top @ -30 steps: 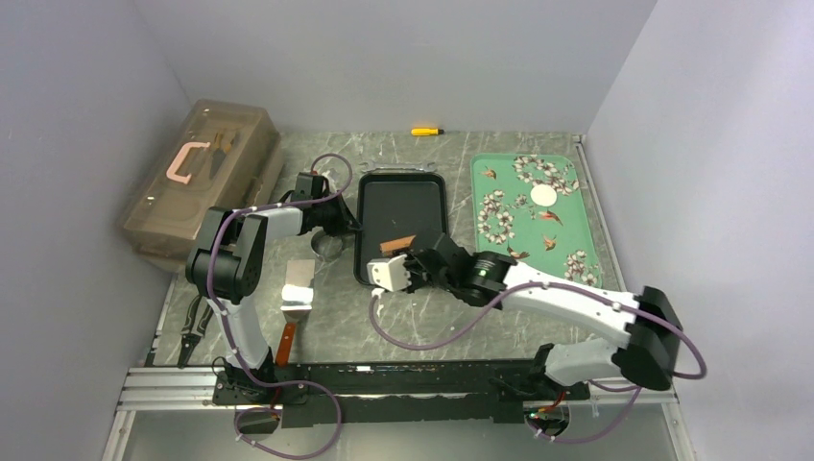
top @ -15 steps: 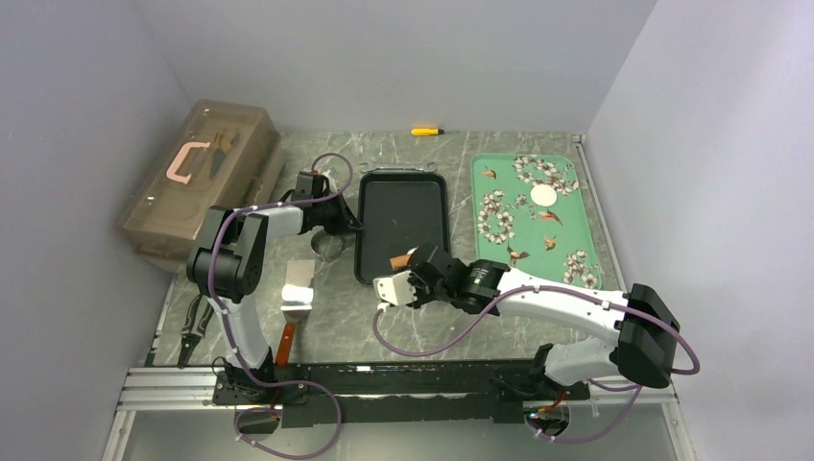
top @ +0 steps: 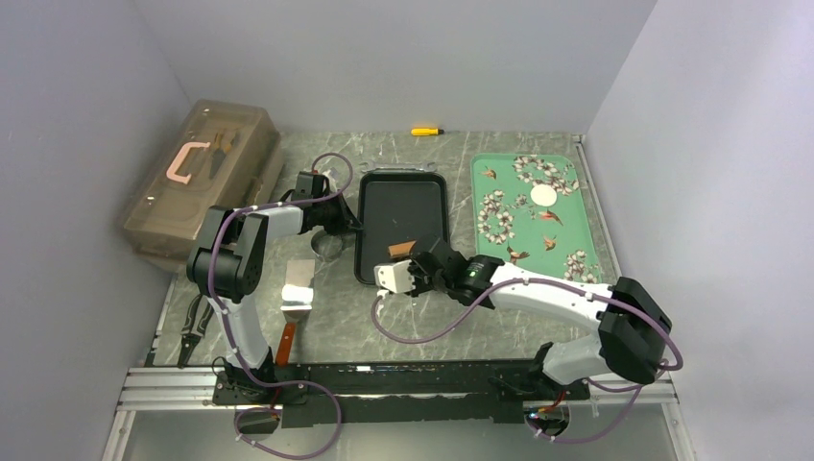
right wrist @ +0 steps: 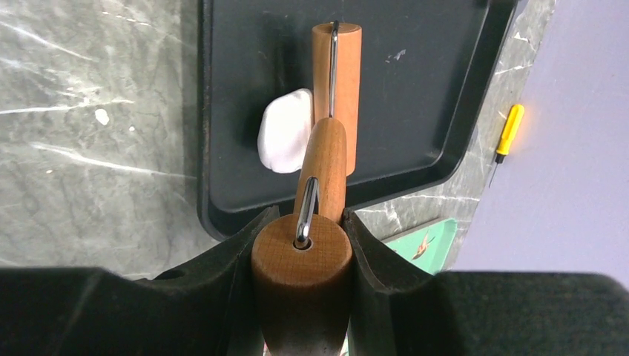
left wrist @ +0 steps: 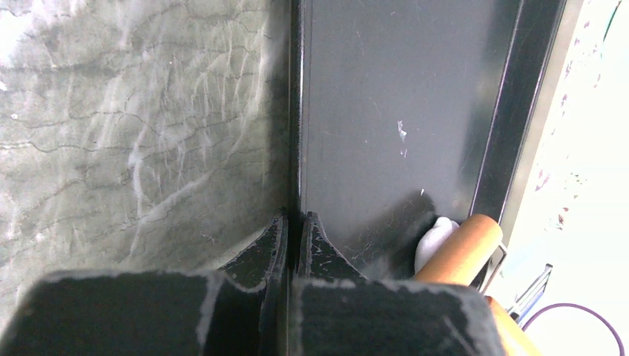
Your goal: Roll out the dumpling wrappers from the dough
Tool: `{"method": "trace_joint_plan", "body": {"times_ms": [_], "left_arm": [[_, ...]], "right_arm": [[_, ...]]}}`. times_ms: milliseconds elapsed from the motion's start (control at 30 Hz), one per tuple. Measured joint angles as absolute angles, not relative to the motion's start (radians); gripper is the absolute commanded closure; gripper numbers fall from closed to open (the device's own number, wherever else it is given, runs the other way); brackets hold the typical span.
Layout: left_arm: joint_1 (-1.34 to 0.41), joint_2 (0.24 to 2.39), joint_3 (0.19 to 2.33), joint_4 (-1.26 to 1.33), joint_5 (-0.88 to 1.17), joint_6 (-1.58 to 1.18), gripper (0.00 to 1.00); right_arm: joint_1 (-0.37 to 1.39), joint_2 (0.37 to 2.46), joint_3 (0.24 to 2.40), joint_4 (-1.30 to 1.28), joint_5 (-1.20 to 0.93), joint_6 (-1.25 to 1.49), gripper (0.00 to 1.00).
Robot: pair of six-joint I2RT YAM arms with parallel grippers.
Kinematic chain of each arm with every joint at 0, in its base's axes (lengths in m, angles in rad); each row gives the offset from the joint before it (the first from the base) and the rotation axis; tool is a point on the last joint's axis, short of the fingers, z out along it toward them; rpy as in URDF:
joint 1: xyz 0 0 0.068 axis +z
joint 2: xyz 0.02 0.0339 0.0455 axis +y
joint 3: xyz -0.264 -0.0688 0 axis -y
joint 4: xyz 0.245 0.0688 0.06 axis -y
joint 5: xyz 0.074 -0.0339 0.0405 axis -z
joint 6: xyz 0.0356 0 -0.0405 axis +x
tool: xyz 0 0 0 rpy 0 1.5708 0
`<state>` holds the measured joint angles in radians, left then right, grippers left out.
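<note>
Low over the near end of the black rectangular metal tray [top: 403,206], the right arm stretches from its base at the right corner, leftward across the grey marbled table [top: 336,317], its forearm nearly level. The right gripper [right wrist: 303,222] is clamped on the handle of the brown wooden roller [right wrist: 335,89], a pad on each side of the handle's butt. The roller's barrel is held above the tray floor, pointing away from the wrist. The small white lump of dough [right wrist: 285,133] sits on the tray just inside its near rim, showing at the barrel's left side as the right wrist sees it. From overhead the gripper's body hides the lump.

The left arm is folded, elbow high, and reaches to the tray's left edge. The left gripper [left wrist: 294,226] is pinched tight on that rim, well apart from the roller.

To the right of the black tray lies a green flower-patterned tray [top: 562,240], with one thin white round dumpling wrapper [top: 543,197] on its far half. A translucent brown toolbox with a pink handle [top: 202,178] stands at the far left, a yellow-handled screwdriver [top: 426,131] lies by the back wall, and a metal scraper with a wooden handle [top: 298,293] rests beside the left arm.
</note>
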<state>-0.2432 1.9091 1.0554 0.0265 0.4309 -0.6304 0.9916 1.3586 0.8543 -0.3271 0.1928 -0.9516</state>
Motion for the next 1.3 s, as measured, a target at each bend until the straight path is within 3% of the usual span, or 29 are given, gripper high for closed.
{"method": "trace_joint_plan", "body": {"times_ms": [667,1067,1300], "left_arm": [[-0.244,1.909,1.056,0.027,0.430,-0.628,1.00],[-0.244,1.909,1.056,0.027,0.430,-0.625,1.00],[-0.244,1.909,1.056,0.026,0.430,-0.625,1.00]], "right_arm": [[0.879,1.526,0.943,-0.217,0.174,-0.986,1.00],[1.029,1.285,0.971,-0.409,0.212,-0.959,1.00],[1.067,1.256,0.953,-0.537,0.223,-0.894,1.00]]}}
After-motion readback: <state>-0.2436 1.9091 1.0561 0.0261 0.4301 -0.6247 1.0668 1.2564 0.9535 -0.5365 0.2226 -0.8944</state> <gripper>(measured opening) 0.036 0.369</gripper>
